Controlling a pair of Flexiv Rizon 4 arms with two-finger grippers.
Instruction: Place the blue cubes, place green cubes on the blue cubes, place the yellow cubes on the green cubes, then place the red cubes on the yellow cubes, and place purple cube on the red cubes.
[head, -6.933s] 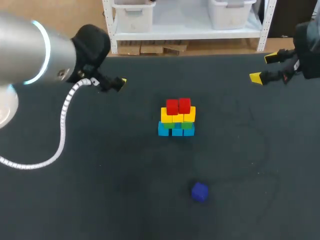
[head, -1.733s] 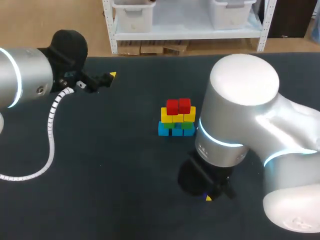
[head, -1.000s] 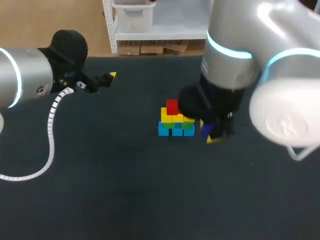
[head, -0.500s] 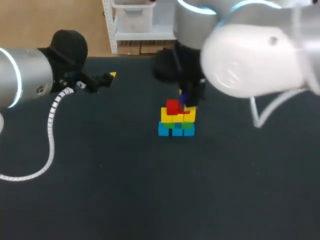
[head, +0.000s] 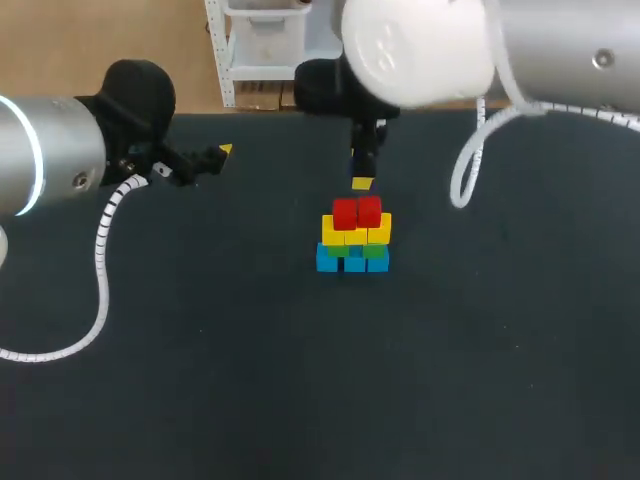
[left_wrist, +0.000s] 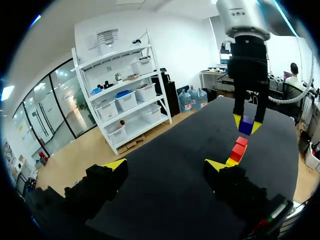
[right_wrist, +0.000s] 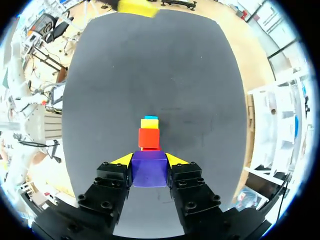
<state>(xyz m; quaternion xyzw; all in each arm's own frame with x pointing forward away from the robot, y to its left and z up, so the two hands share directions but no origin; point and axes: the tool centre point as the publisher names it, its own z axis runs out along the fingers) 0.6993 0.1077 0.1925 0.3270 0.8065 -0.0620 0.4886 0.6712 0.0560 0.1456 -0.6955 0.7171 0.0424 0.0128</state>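
The cube stack stands mid-table: blue cubes (head: 350, 261) at the base, green cubes (head: 375, 252) on them, yellow cubes (head: 356, 233) above, two red cubes (head: 357, 212) on top. My right gripper (head: 362, 180) hangs just above and behind the red cubes, shut on the purple cube (right_wrist: 149, 169). In the right wrist view the red cubes (right_wrist: 149, 137) lie straight ahead of that cube. The left wrist view shows the purple cube (left_wrist: 245, 125) between the right gripper's yellow tips, over the red cubes (left_wrist: 240, 146). My left gripper (head: 222, 154) stays open far to the left, holding nothing.
The dark table (head: 250, 380) carries only the stack. A white coiled cable (head: 105, 250) hangs from my left arm over the table's left side. My right arm's white cable (head: 465, 170) loops to the right of the stack.
My right arm has carried the purple cube from the table in front of the stack up to just above and behind the red cubes. The left arm has moved only slightly.
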